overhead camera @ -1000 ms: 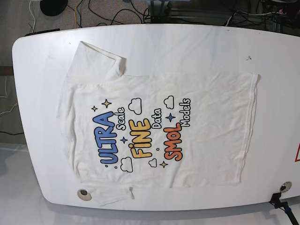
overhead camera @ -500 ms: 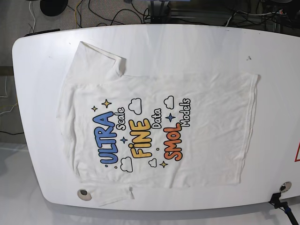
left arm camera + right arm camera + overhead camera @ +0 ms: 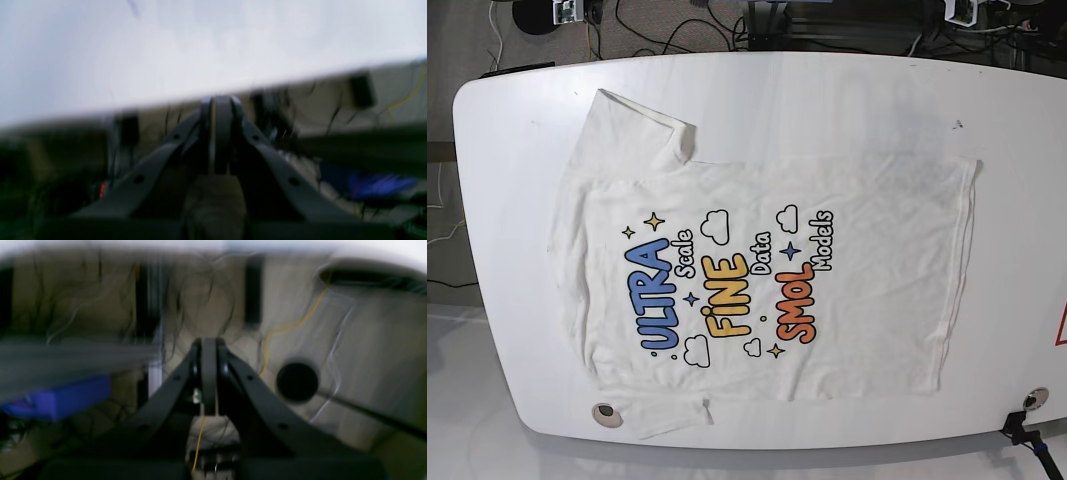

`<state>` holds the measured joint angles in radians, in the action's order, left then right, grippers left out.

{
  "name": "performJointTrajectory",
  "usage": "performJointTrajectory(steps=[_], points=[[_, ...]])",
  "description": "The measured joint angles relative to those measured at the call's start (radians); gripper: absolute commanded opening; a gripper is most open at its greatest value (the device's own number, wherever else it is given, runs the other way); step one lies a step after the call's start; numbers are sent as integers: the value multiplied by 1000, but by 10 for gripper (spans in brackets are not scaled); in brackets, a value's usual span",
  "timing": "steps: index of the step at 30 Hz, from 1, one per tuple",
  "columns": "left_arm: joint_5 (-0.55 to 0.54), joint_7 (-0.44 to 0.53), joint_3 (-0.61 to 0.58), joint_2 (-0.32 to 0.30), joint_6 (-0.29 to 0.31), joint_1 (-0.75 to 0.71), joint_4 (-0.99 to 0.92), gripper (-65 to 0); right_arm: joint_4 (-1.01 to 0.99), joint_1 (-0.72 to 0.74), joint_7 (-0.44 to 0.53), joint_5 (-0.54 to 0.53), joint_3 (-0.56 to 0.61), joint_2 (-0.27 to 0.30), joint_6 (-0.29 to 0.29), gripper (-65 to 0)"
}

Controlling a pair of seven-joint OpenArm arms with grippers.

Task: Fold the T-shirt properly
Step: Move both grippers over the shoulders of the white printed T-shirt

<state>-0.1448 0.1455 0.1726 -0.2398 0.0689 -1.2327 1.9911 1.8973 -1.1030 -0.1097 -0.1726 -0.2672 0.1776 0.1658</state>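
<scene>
T-shirt [image 3: 767, 275] spread flat, print up, on the white counter [image 3: 827, 100].
Left claw [image 3: 222, 103] and right claw [image 3: 209, 343]: both closed, empty, off the counter, well apart from the shirt.

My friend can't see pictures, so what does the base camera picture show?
A white T-shirt lies spread flat, print side up, on a white table, reading "ULTRA Scale FINE Data SMOL Models" among clouds and stars. Nothing is touching it.
</scene>
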Motion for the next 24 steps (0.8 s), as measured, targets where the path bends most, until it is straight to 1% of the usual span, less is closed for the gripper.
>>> performJointTrajectory(steps=[1, 3, 4, 6, 7, 8, 9, 10, 11, 12, 13, 14, 15, 16, 17, 18, 21, 23, 24], points=[[1, 11, 12, -4, 13, 9, 33, -650, 30, 6, -6, 1, -16, -1, 14, -650], [-5, 10, 26, -11, 5, 10, 107, -650, 87, 28, -40, -11, -40, -8, 9, -650], [-7, 18, 26, -14, 1, 4, 136, -650, 119, 33, -51, -14, -50, -2, 10, -650], [-11, 23, 17, -10, 21, 5, 151, -650, 161, 35, -82, -16, -68, -5, 14, -650], [-11, -8, 14, -12, 21, 9, 156, -650, 169, 36, -122, -15, -74, -12, 5, -650], [-18, -10, 15, -16, 18, 20, 163, -650, 175, 41, -141, -15, -77, -14, 19, -650], [-36, 0, 14, -16, 19, 35, 171, -650, 194, 61, -140, -16, -78, -14, 23, -650], [-33, -26, 12, -18, 29, 45, 170, -650, 196, 79, -141, -16, -82, -14, 26, -650], [-37, -37, 14, -16, 48, 62, 171, -650, 195, 92, -167, -16, -89, -16, 34, -650], [-37, -40, 14, -18, 76, 74, 167, -629, 194, 101, -166, -16, -93, -21, 44, -650], [-37, -64, 14, -21, 108, 98, 163, -587, 187, 134, -175, -26, -100, -32, 53, -650], [-43, -66, 16, -22, 133, 105, 161, -561, 187, 143, -179, -41, -109, -36, 75, -650], [-44, -80, 14, -24, 150, 123, 157, -549, 182, 167, -191, -45, -123, -48, 78, -650], [-45, -94, 17, -29, 168, 143, 154, -546, 177, 183, -206, -69, -143, -55, 102, -650], [-45, -93, 16, -30, 168, 154, 153, -554, 176, 198, -224, -87, -156, -64, 132, -650], [-46, -94, 17, -30, 168, 171, 145, -559, 171, 216, -235, -106, -179, -75, 149, -650], [-61, -116, 25, -32, 164, 201, 146, -561, 169, 249, -274, -170, -226, -81, 267, -650], [-72, -137, 34, -33, 161, 212, 147, -556, 170, 260, -290, -203, -252, -84, 320, -627], [-82, -160, 38, -33, 167, 216, 149, -556, 170, 261, -314, -220, -265, -82, 359, -650]])
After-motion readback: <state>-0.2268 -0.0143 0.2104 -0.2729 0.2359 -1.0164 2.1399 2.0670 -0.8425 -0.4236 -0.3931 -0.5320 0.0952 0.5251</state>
